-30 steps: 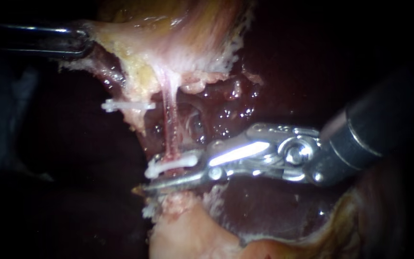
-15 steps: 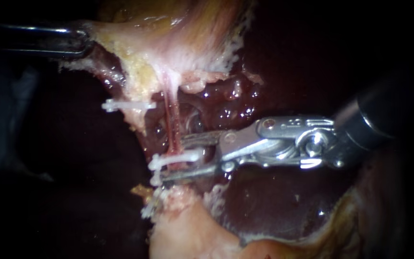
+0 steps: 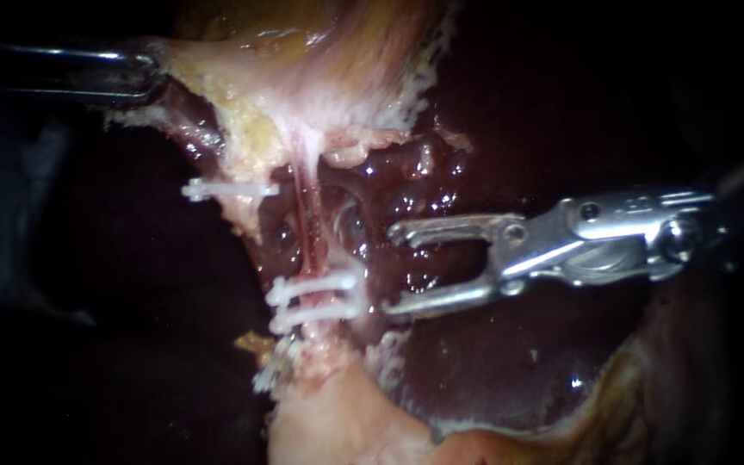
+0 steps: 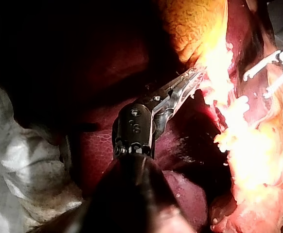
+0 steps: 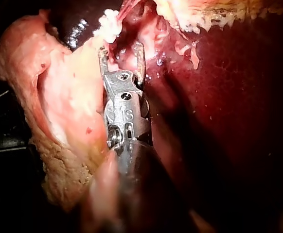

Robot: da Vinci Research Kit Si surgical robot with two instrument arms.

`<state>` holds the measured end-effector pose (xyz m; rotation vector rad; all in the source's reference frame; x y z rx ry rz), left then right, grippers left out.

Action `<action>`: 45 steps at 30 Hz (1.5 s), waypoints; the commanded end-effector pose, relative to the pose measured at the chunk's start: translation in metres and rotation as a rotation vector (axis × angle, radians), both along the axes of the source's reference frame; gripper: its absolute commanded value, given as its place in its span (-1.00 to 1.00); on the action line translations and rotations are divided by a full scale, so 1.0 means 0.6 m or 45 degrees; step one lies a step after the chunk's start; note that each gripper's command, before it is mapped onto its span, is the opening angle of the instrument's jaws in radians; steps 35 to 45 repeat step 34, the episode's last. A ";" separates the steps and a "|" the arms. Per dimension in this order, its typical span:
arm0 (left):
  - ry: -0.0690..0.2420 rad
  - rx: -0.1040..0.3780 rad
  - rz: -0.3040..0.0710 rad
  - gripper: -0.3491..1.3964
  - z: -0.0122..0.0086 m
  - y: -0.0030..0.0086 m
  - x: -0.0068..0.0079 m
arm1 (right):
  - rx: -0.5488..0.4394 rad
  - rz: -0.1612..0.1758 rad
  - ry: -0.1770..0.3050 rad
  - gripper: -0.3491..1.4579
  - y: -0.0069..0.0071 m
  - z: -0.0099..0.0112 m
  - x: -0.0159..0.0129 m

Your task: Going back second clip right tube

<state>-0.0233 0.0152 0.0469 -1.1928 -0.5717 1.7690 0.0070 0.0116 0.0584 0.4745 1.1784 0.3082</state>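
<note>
Right instrument empty, jaws spread wide, tips just short of the clipped right tube.
Two white clips sit side by side on the tube, directly ahead of the jaw tips, apparently not touching them. The tube runs crosswise to the jaws' line. The left instrument is well beyond, at the pale tissue; the right is far nearer.

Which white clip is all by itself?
The upper clip. It sits alone; the lower two clips lie close together beside the right instrument.
</note>
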 end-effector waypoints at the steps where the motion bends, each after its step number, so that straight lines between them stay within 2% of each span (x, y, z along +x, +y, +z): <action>1: -0.001 0.000 0.000 -1.00 0.0000 0.0000 0.0000 | -0.011 -0.003 0.001 -0.06 0.0001 -0.0002 -0.0007; 10: 0.001 -0.002 -0.001 -1.00 0.0006 -0.0001 -0.0004 | -0.042 -0.008 0.002 -0.06 0.0006 -0.0009 -0.0039; 13: 0.001 -0.010 -0.005 -1.00 0.0021 -0.0004 -0.0012 | -0.042 -0.009 0.002 -0.06 0.0005 -0.0010 -0.0039; 16: 0.017 -0.017 -0.006 -1.00 0.0043 -0.0010 -0.0023 | -0.042 -0.009 0.002 -0.06 0.0005 -0.0010 -0.0039; 26: 0.040 -0.025 0.052 -1.00 0.0107 -0.0043 -0.0070 | -0.050 -0.008 0.002 -0.06 0.0005 -0.0010 -0.0039; 45: 0.038 -0.016 0.056 -1.00 0.0110 -0.0044 -0.0073 | -0.050 -0.008 0.001 -0.06 0.0005 -0.0010 -0.0038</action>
